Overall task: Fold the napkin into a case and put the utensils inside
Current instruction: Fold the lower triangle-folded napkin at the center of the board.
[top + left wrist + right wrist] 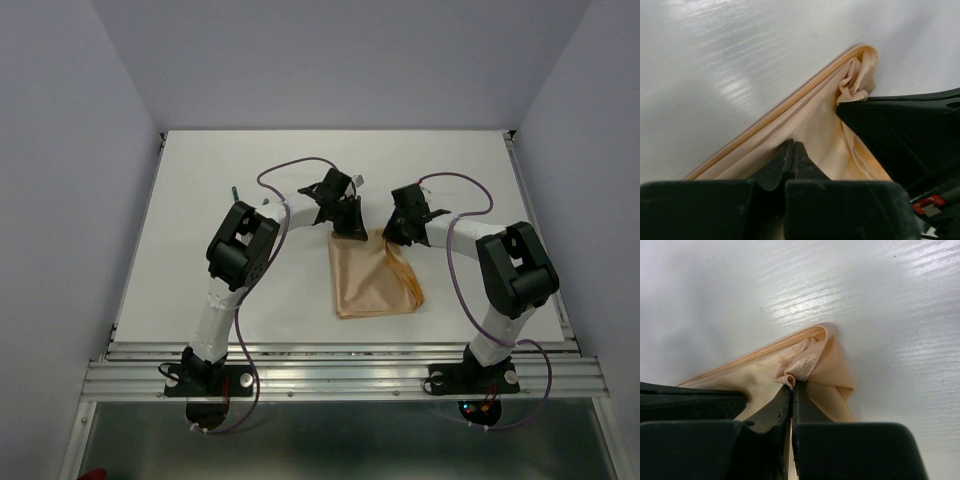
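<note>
The peach-tan satin napkin (372, 278) lies folded at the middle of the white surface (190, 230). The left fingers (781, 164) are shut on its 12 o'clock edge. The right fingers (781, 409) pinch a bunched corner toward 1 o'clock (no gap showing). The cloth looks soft, light and slippery, so it is best gripped at hems or corners, through every layer.

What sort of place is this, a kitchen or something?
Likely a robot test booth: a white table boxed by plain walls, left arm and right arm bolted to a metal rail, one napkin.

peach-tan napkin (372, 280), white table (230, 200), black fingers (777, 169), purple cables (290, 162)
</note>
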`<action>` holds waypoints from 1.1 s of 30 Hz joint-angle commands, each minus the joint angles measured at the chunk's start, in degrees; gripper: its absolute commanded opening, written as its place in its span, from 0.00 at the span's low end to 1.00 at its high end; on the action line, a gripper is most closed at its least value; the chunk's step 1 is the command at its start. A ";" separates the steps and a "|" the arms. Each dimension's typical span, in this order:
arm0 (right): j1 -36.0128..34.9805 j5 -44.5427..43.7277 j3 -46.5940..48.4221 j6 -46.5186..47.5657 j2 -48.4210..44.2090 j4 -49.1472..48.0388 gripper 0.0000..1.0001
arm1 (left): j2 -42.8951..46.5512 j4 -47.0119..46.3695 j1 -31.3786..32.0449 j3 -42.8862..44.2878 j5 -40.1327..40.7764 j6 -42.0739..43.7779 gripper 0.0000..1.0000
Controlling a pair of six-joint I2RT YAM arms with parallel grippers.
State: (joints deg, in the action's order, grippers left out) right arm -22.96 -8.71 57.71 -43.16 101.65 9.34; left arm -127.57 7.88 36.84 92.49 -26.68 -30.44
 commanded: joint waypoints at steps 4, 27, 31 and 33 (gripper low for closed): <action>-0.42 -1.31 0.03 0.70 0.31 4.72 0.01 | 0.22 -0.58 -0.10 -3.10 -0.57 1.78 0.00; -4.37 -5.35 10.66 0.71 1.89 10.17 0.01 | 0.39 -1.29 -0.10 -5.47 1.36 3.19 0.00; -4.37 -6.32 12.25 0.27 4.70 10.69 0.01 | 0.92 -1.46 -0.10 -5.74 1.36 3.28 0.00; -4.37 -6.93 12.68 -0.43 5.58 10.78 0.01 | 0.92 -1.46 -0.10 -5.74 1.36 3.37 0.00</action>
State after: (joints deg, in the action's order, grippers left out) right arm -26.72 -13.23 68.03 -42.28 105.67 19.51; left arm -127.33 3.42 36.53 88.86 -28.34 -29.74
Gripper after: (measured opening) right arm 0.037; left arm 0.025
